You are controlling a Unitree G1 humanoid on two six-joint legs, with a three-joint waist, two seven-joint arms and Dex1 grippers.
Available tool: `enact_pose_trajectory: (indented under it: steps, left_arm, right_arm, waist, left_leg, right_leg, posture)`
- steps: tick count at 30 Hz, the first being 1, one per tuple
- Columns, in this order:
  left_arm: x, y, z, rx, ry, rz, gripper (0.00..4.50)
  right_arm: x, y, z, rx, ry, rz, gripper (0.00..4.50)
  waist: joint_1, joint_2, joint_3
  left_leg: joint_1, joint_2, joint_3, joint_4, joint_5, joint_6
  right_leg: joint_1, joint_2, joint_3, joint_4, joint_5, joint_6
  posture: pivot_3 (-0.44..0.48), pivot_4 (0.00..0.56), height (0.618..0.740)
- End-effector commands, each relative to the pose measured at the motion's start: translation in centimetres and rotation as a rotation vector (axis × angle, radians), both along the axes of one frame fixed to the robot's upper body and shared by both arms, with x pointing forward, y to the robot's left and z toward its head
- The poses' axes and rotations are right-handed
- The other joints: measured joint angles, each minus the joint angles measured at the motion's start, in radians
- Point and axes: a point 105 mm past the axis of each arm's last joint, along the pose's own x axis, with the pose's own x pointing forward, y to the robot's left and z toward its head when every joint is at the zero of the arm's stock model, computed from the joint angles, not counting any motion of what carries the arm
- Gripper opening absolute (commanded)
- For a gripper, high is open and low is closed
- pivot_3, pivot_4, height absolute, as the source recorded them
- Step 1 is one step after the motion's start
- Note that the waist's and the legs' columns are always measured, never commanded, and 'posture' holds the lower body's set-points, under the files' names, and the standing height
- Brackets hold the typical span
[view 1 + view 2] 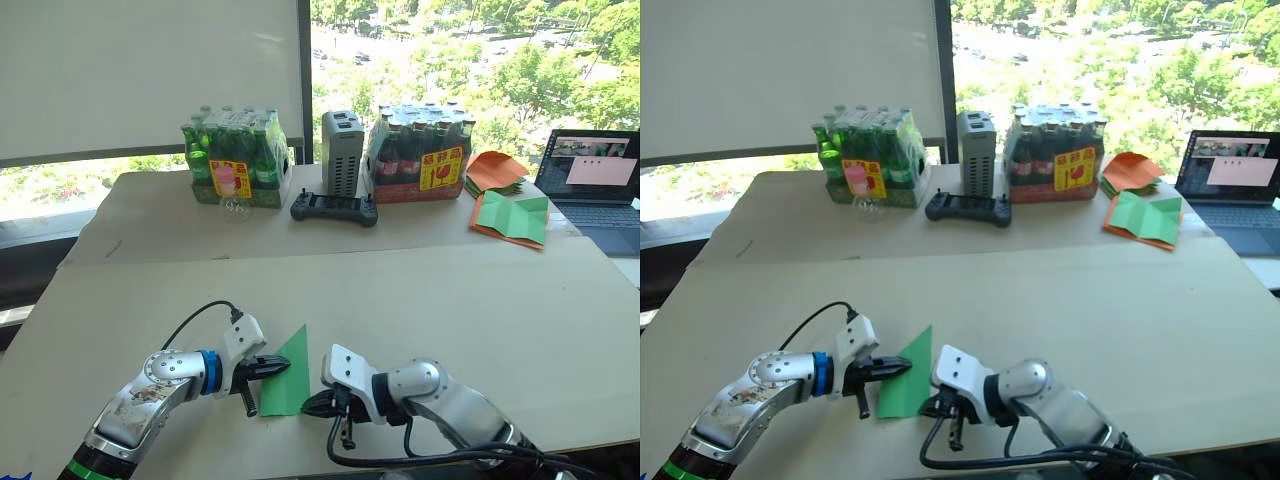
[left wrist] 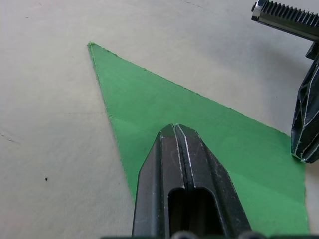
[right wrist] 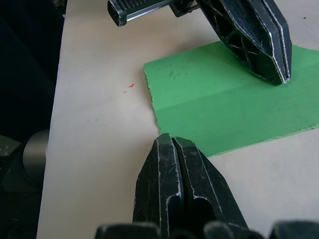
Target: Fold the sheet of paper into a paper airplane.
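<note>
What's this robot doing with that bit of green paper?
It is folding a paper airplane. The green paper lies flat on the table as a pointed wedge. The left gripper, shut, presses down on it, and the right gripper, also shut, rests at its near edge. The wings are not yet shaped.

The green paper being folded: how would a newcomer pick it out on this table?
On the near edge of the beige table, between the left hand and right hand, lies the paper airplane. It is a plain green pointed wedge, unlike the orange-edged green sheet far right.
</note>
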Motion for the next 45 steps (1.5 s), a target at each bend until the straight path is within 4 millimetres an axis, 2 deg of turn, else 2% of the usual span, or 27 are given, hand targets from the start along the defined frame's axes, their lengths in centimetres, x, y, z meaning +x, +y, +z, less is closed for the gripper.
enact_pose_trajectory:
  steps: [1, 6, 10, 15, 17, 20, 23, 27, 31, 33, 36, 38, 39, 40, 41, 45]
  left_arm:
    - [-0.3, 0.4, -1.0, 0.035, 0.034, 0.01, 0.02]
    - [0.3, 0.7, 0.2, 0.012, 0.002, 0.034, 0.02]
    - [0.5, 1.3, 2.7, -0.07, -0.032, 0.075, 0.02]
    - [0.2, 3.8, 5.8, -0.137, -0.065, 0.133, 0.02]
    - [0.2, 5.1, 6.2, -0.098, -0.086, 0.139, 0.02]
    - [0.1, 5.6, 6.1, -0.054, -0.094, 0.121, 0.02]
    - [-0.5, 6.3, 4.9, 0.059, -0.082, 0.031, 0.82]
    - [-0.2, 6.8, 4.2, 0.176, -0.142, -0.082, 2.16]
    - [0.4, 7.0, 4.2, 0.229, -0.196, -0.153, 3.49]
    - [0.5, 6.6, 4.3, 0.288, -0.265, -0.27, 4.13]
    - [0.7, 5.9, 4.0, 0.331, -0.329, -0.418, 4.13]
    - [1.0, 5.6, 3.9, 0.364, -0.373, -0.509, 4.13]
    - [1.3, 5.3, 3.9, 0.374, -0.395, -0.554, 4.13]
    - [1.5, 5.0, 3.9, 0.383, -0.416, -0.598, 4.13]
    - [1.8, 4.7, 4.0, 0.393, -0.452, -0.643, 4.13]
    - [2.8, 3.5, 4.1, 0.423, -0.555, -0.775, 4.13]
  right_arm:
    - [-0.7, -0.1, 0.5, 0.033, 0.025, 0.036, 0.0]
    - [2.0, -0.1, 5.7, 0.266, -0.056, -0.081, 0.0]
    - [3.8, -1.1, 8.9, 0.371, -0.14, -0.198, 0.0]
    - [3.8, -1.7, 9.1, 0.375, -0.192, -0.269, 0.0]
    - [3.7, -1.8, 8.9, 0.375, -0.216, -0.293, 0.0]
    - [4.0, -1.9, 8.9, 0.382, -0.24, -0.326, 0.0]
    - [3.7, -1.9, 8.9, 0.4, -0.225, -0.309, 0.0]
    - [4.0, -2.2, 8.7, 0.404, -0.211, -0.335, 0.0]
    - [4.2, -2.4, 8.6, 0.412, -0.194, -0.347, 0.0]
    - [4.2, -2.5, 8.6, 0.404, -0.199, -0.337, 0.0]
    - [3.9, -2.4, 8.5, 0.39, -0.196, -0.305, 0.0]
    - [4.0, -2.4, 8.6, 0.392, -0.197, -0.305, 0.0]
    - [4.1, -2.4, 8.5, 0.392, -0.188, -0.314, 0.0]
    - [4.1, -2.5, 8.5, 0.391, -0.186, -0.317, 0.0]
    - [4.1, -2.5, 8.6, 0.393, -0.188, -0.313, 0.0]
    - [3.9, -2.6, 8.7, 0.398, -0.184, -0.322, 0.0]
  waist:
    - [0.0, 0.0, 0.0]
    - [0.0, -0.001, 0.001]
    - [-0.001, -0.001, 0.003]
    - [-0.004, -0.002, 0.004]
    - [-0.007, -0.002, 0.004]
    - [-0.01, -0.001, 0.004]
    - [-0.01, -0.002, 0.005]
    - [-0.009, -0.001, 0.005]
    - [-0.009, -0.002, 0.005]
    - [-0.009, -0.002, 0.005]
    - [-0.011, -0.002, 0.005]
    - [-0.023, -0.002, 0.005]
    - [-0.033, 0.002, 0.006]
    - [-0.029, 0.001, 0.005]
    - [-0.026, 0.001, 0.005]
    - [-0.016, 0.0, 0.005]
  left_leg:
    - [0.0, 0.0, 0.0, 0.0, 0.0, 0.0]
    - [-0.001, 0.0, 0.0, 0.0, 0.0, 0.0]
    - [-0.002, 0.001, 0.0, 0.0, 0.0, 0.0]
    - [-0.005, 0.001, 0.0, -0.001, -0.001, -0.001]
    - [-0.01, 0.001, 0.002, -0.001, 0.0, -0.001]
    - [-0.011, 0.002, 0.005, 0.0, 0.0, -0.001]
    - [-0.011, 0.003, 0.008, 0.001, 0.0, -0.001]
    - [-0.011, 0.004, 0.009, 0.0, 0.0, -0.001]
    - [-0.011, 0.004, 0.01, 0.0, 0.0, -0.001]
    - [-0.011, 0.005, 0.01, 0.0, 0.0, -0.001]
    - [-0.012, 0.004, 0.009, 0.0, 0.0, -0.001]
    - [-0.019, 0.001, -0.002, 0.004, 0.0, -0.001]
    - [-0.024, -0.002, -0.011, 0.008, 0.001, 0.0]
    - [-0.032, -0.003, -0.023, 0.016, 0.001, 0.001]
    - [-0.03, -0.006, -0.024, 0.022, 0.001, 0.0]
    - [-0.034, -0.01, -0.02, 0.029, 0.0, 0.0]
  right_leg:
    - [0.0, 0.0, 0.0, 0.0, 0.0, 0.0]
    - [-0.001, 0.0, 0.0, 0.0, 0.0, 0.0]
    - [-0.002, 0.001, 0.0, 0.0, 0.001, -0.001]
    - [-0.008, 0.001, 0.0, 0.001, 0.001, -0.001]
    - [-0.014, 0.001, 0.0, 0.003, 0.001, -0.001]
    - [-0.016, 0.001, 0.0, 0.002, 0.002, -0.003]
    - [-0.016, 0.001, 0.0, 0.002, 0.003, -0.004]
    - [-0.016, 0.002, 0.0, 0.002, 0.003, -0.005]
    - [-0.016, 0.002, -0.001, 0.002, 0.004, -0.006]
    - [-0.017, 0.002, -0.001, 0.002, 0.004, -0.006]
    - [-0.016, 0.001, -0.001, 0.002, 0.004, -0.006]
    - [-0.014, -0.005, -0.01, 0.004, 0.004, -0.005]
    - [-0.009, -0.017, -0.017, 0.007, 0.003, -0.005]
    - [-0.004, -0.021, -0.031, 0.006, 0.003, -0.005]
    - [-0.013, -0.009, -0.029, 0.015, 0.004, -0.007]
    - [-0.015, -0.011, -0.03, 0.015, 0.006, -0.006]
  posture:
    - [0.0, 0.15, 0.719]
    - [0.0, 0.15, 0.719]
    - [0.0, 0.15, 0.719]
    - [0.0, 0.15, 0.719]
    - [0.0, 0.15, 0.719]
    - [0.0, 0.15, 0.719]
    - [0.0, 0.15, 0.719]
    - [0.0, 0.15, 0.719]
    - [0.0, 0.15, 0.719]
    - [0.0, 0.15, 0.719]
    - [0.0, 0.15, 0.719]
    - [0.0, 0.15, 0.719]
    - [0.0, 0.15, 0.719]
    - [0.0, 0.15, 0.719]
    - [0.0, 0.15, 0.719]
    - [0.0, 0.15, 0.719]
